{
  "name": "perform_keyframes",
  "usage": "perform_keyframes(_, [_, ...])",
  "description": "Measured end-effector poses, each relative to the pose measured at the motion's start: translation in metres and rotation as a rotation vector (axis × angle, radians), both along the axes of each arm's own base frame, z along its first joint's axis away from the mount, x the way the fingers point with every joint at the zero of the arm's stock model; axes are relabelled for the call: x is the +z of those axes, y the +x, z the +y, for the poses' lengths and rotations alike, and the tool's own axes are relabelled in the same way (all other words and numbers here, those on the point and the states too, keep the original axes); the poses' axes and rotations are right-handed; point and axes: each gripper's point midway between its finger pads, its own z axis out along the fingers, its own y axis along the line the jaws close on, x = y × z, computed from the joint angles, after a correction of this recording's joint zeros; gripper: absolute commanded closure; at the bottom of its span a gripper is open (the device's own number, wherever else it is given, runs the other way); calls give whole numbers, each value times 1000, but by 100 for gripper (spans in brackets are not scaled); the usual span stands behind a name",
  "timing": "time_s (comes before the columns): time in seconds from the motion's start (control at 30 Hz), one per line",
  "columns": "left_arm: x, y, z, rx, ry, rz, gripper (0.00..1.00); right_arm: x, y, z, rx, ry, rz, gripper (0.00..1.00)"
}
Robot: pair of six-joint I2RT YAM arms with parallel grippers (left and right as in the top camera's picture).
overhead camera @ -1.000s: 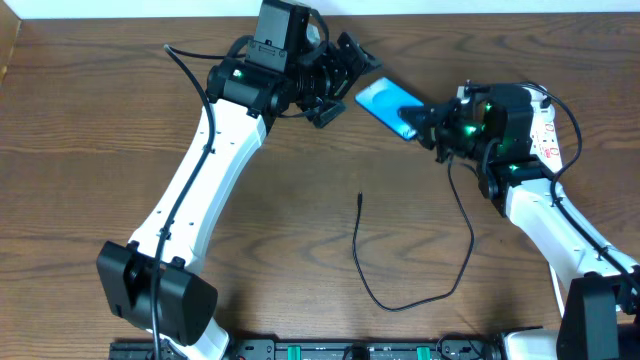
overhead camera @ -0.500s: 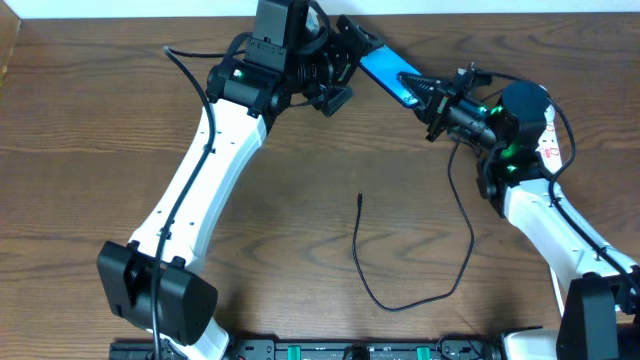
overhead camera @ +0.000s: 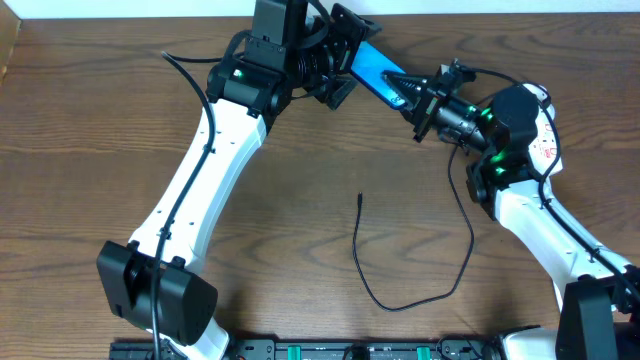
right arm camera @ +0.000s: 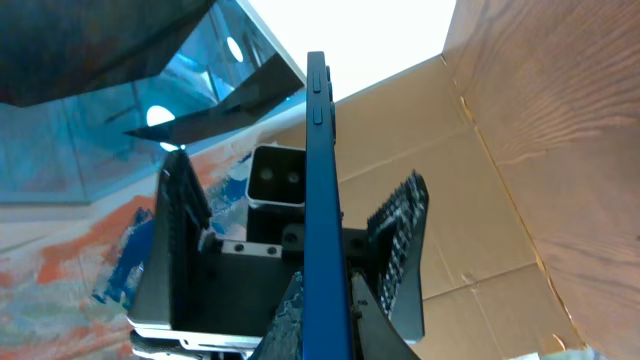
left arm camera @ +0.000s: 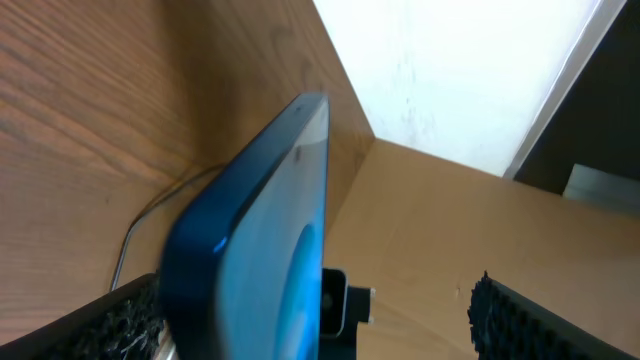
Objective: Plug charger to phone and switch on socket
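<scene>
We see the phone raised off the bench near its far edge, spanning the gap between the two hands. The right hand is clamped on the phone's nearer end. In the right wrist view the phone runs edge-on up the middle, with that hand's fingers pinched against it at the bottom.

The left hand stands at the phone's far end with its jaws wide apart. In its own view one pad sits low at the left, just beside the blue phone, and the other pad is well away at the right. We cannot tell whether the near pad touches the phone. From the right wrist view we also see the left hand's pads flanking the phone with space on each side.

The charger lies loose on the bench in front of both arms. Its tip points away from us mid-bench, well apart from the phone. From the tip the cable loops down, round, and back up toward the right arm.

The socket lies at the right, partly hidden under the right arm, and we cannot make out its switch.
</scene>
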Motion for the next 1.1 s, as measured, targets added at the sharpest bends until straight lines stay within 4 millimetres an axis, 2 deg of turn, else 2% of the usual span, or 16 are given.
perform_keyframes(0.23, [-2, 8, 7, 58, 26, -8, 5, 1, -6, 10, 27, 1, -5, 99])
perform_keyframes(0.47, [-4, 13, 14, 99, 52, -18, 6, 8, -7, 11, 30, 12, -38, 99])
perform_keyframes(0.7, [-5, 16, 17, 124, 64, -21, 23, 15, -8, 11, 30, 20, -73, 99])
perform_keyframes(0.9, [-5, 16, 18, 126, 65, -22, 24, 15, -8, 11, 31, 20, -73, 99])
perform_keyframes(1.07, [-5, 16, 18, 124, 68, -25, 59, 15, -9, 11, 32, 20, -74, 99])
perform_keyframes(1.1, [-5, 16, 18, 123, 68, -26, 69, 15, -9, 11, 33, 20, -74, 99])
